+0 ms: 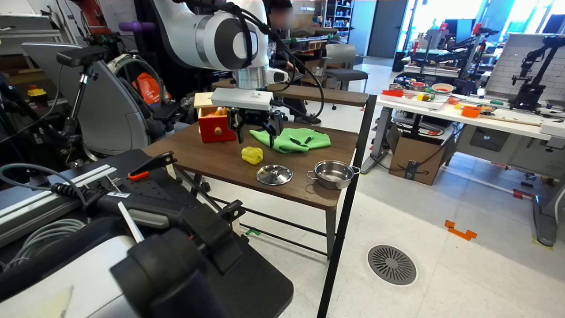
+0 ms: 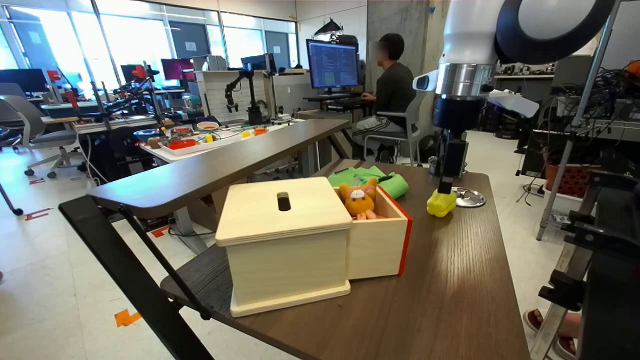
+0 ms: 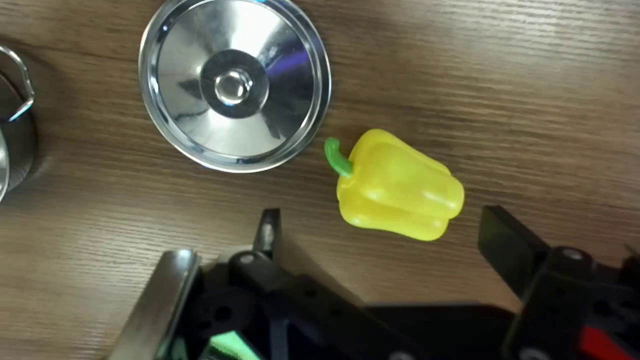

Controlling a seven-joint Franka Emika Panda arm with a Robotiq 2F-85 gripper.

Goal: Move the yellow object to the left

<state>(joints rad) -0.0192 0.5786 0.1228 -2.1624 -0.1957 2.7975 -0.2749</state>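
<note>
Your fingers [image 3: 509, 250]: wide apart, pointing down above the counter [image 1: 207, 153]. Yellow pepper [image 3: 400, 187], your target, lies on its side on the counter; in the wrist view you see it ahead of the fingers, bare counter showing between it and each of them. Its green stem [image 3: 337, 158] points toward the steel lid [image 3: 232, 87], flat on the counter just beside the pepper. Past the lid you have the two-handled steel pot [image 1: 333, 175], upright. Green cloth [image 1: 284, 143] lies crumpled on the counter, in both exterior views. Near it, your wooden box [image 2: 287, 272] with the red-fronted drawer [image 2: 377, 250] out; orange plush toy [image 2: 359, 204] sits in that drawer.
</note>
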